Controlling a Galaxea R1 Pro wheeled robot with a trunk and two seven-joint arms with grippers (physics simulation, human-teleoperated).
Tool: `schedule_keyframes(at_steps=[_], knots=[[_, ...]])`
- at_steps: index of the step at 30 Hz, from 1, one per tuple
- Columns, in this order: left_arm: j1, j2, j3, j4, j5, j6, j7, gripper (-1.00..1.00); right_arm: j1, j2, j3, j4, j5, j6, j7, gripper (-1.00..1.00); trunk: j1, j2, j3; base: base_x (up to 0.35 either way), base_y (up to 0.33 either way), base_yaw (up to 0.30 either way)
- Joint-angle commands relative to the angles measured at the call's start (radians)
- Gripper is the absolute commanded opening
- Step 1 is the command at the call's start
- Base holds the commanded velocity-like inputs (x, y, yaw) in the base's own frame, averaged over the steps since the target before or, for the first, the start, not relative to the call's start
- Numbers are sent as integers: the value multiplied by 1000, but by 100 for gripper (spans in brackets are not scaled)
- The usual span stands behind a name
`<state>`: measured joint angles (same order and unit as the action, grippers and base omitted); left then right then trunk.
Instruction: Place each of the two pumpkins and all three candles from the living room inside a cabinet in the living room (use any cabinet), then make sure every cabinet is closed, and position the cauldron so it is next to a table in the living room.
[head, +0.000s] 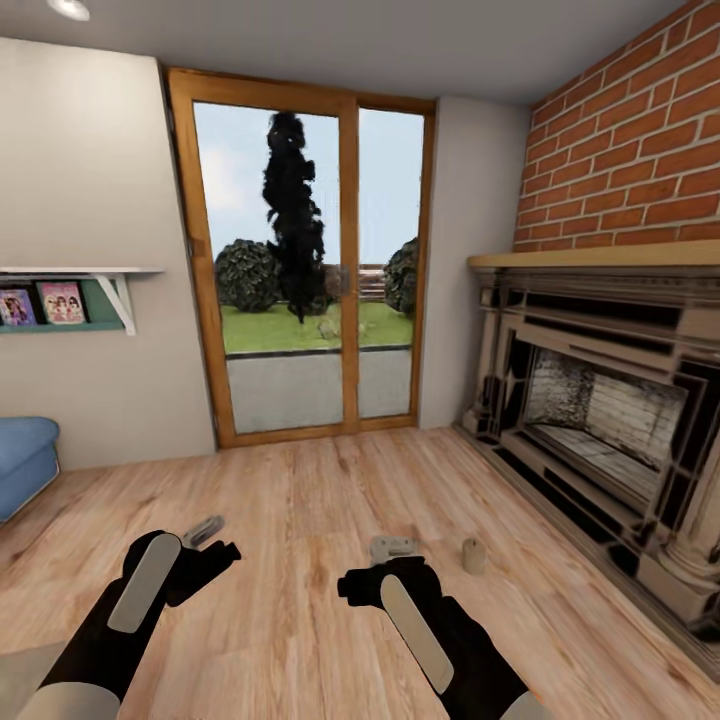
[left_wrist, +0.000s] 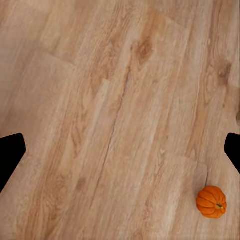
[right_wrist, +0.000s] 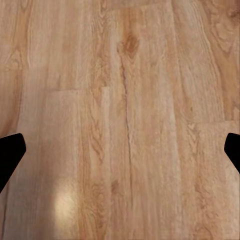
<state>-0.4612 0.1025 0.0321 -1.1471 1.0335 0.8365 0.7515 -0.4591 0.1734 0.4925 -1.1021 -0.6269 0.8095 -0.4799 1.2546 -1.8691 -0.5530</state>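
A small orange ribbed pumpkin (left_wrist: 211, 201) lies on the wooden floor, off to one side of my left gripper (left_wrist: 121, 152), whose black fingertips (left_wrist: 10, 155) stand wide apart with nothing between them. A short beige candle (head: 473, 555) stands on the floor just right of my right gripper (head: 392, 548). In the right wrist view that gripper (right_wrist: 121, 152) is open over bare floorboards. My left gripper (head: 205, 532) hangs low over the floor at the lower left of the head view. The cabinet and the cauldron are out of view.
An ornate dark fireplace (head: 600, 400) under a brick wall runs along the right. A wood-framed glass door (head: 300, 270) is straight ahead. A blue sofa (head: 22, 460) and a wall shelf (head: 70, 295) with books are at the left.
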Motion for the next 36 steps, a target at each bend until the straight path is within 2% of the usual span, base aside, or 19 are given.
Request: schedule_keyframes(at_steps=[1, 11, 18, 24, 27, 30, 36], knots=[[-1, 0, 0, -1, 10, 2, 9, 100, -1, 0, 1, -1, -10, 2, -11, 100, 0, -1, -1, 142, 315, 276], [-1, 0, -1, -2, 10, 1, 9, 100, -1, 0, 1, -1, -10, 2, -9, 100, 0, -1, -4, 244, 251, 274], [-1, 0, -2, -2, 10, 1, 9, 100, -1, 1, 1, -1, -11, 7, -8, 100, 0, -1, -12, 193, 39, 192], [-1, -1, -6, -2, 10, 1, 9, 100, -1, 1, 1, -1, -14, 9, -8, 100, 0, -1, -20, 38, 2, 131], [-1, -1, -14, -4, 9, 1, 11, 100, -1, 0, 1, 1, -60, 10, -9, 100, 0, -1, -25, 133, 0, 120], [-1, -1, -16, -5, 8, 1, 11, 100, -1, -2, 1, 2, -86, 9, -9, 100, 0, -1, -29, 266, 0, 120], [-1, -1, -18, -5, 1, 1, 11, 100, -1, -7, -1, -1, -98, -1, -8, 100, 0, -1, -32, 328, 0, 46]])
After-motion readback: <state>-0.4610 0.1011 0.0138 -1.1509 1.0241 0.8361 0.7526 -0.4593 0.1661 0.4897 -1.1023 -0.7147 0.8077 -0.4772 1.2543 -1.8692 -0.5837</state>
